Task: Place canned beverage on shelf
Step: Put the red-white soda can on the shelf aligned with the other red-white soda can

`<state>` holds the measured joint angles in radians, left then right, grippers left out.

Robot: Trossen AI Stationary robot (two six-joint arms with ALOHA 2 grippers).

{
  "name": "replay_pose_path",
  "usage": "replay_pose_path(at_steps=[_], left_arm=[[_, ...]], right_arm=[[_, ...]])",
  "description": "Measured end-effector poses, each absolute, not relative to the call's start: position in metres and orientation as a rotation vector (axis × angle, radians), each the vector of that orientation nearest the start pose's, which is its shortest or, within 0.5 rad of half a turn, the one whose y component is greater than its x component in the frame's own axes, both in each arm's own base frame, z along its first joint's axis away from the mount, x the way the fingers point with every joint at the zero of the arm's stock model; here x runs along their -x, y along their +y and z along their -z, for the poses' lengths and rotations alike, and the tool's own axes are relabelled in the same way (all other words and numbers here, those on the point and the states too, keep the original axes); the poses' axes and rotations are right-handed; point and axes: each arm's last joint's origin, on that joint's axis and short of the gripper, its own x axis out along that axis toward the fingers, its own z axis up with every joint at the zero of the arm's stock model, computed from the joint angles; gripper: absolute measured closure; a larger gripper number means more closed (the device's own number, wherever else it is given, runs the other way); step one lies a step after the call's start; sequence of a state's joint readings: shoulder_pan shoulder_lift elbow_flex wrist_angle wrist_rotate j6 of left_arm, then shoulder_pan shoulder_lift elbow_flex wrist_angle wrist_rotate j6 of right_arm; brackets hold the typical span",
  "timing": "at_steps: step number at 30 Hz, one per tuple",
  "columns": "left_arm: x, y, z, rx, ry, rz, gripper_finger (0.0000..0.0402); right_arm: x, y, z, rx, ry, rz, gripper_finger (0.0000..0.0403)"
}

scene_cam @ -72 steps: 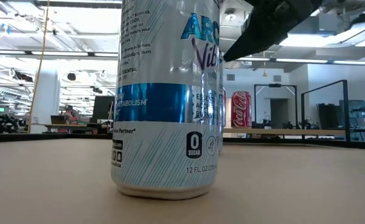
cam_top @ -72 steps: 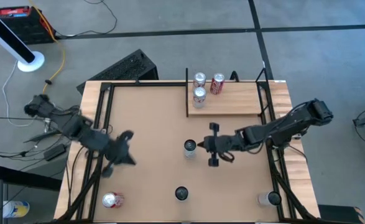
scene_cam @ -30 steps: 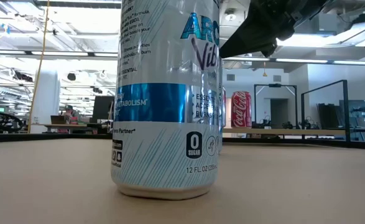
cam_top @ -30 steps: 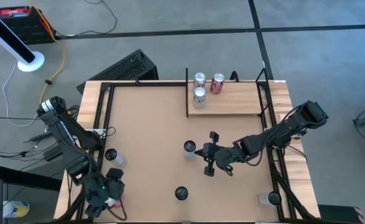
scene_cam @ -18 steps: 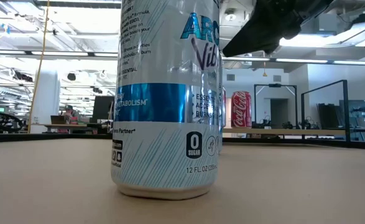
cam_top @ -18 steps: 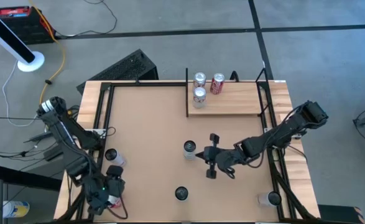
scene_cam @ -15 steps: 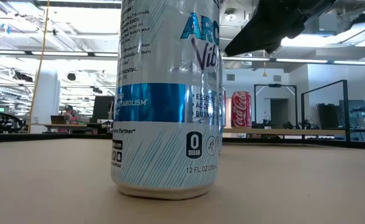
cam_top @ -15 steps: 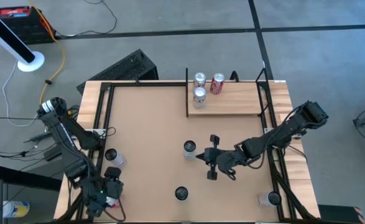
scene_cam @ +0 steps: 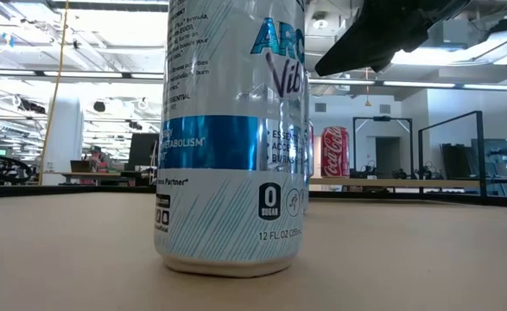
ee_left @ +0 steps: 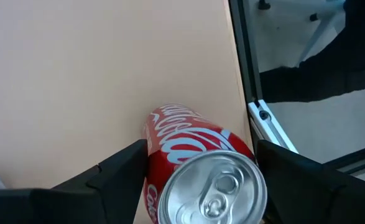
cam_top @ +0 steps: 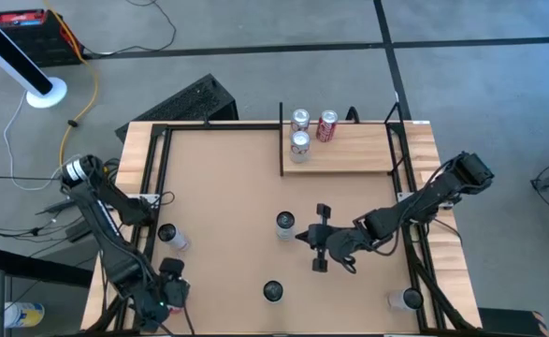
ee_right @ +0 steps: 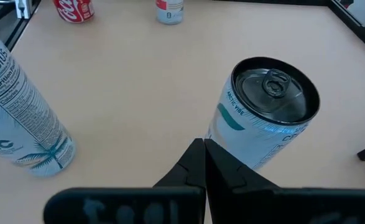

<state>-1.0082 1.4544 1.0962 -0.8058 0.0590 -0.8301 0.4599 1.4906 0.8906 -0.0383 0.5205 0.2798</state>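
The left gripper (cam_top: 166,298) is sitting at the near left corner of the table (cam_top: 227,187), well away from the shelf (cam_top: 344,152), with its fingers (ee_left: 117,171) spread wide on either side of a red cola can (ee_left: 198,165); whether they are touching the can cannot be told. The right gripper (cam_top: 318,240) is hovering near the table's middle, nearer than the shelf, its fingers (ee_right: 198,165) pressed together and holding nothing, just beside a silver-blue can (cam_top: 284,224) that is standing upright. The shelf is lying along the far edge of the table, carrying three upright cans (cam_top: 300,140) at its left end.
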Motion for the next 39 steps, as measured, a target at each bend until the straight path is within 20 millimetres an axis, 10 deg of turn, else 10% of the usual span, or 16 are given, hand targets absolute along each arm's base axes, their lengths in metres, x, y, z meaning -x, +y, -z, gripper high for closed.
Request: replay_pose_path(at_steps=[39], left_arm=[[-0.143,-0.207,-0.236,0.045,1.539,0.1,0.0121]], right_arm=[[-0.285,0.122,-0.222,0.028,0.547,0.149,0.0381]])
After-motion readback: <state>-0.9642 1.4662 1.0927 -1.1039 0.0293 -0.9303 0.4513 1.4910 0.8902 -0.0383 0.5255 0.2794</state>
